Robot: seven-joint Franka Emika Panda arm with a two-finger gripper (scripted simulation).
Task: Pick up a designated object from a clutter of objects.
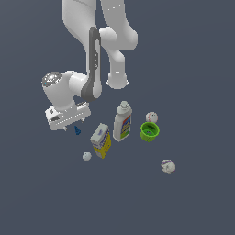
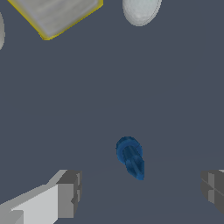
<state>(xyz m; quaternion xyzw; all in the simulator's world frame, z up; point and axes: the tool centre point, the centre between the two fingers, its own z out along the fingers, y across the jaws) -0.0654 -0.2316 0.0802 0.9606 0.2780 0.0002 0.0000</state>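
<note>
The gripper [image 1: 77,123] hangs low over the dark grey surface [image 1: 197,82], jaws spread wide and holding nothing. In the wrist view the two fingers [image 2: 65,194] stand well apart, with the dark blue cone-like piece [image 2: 130,156] lying on the surface between them, touching neither.

In the exterior view the blue piece [image 1: 77,131] sits just beside the fingertips. The yellow-blue carton [image 1: 101,140] stands near it, toward the exterior view's right. Beyond the carton are the white bottle [image 1: 122,121], the green cup [image 1: 149,131] and small whitish balls [image 1: 151,117], one [image 1: 86,156] near the carton.
</note>
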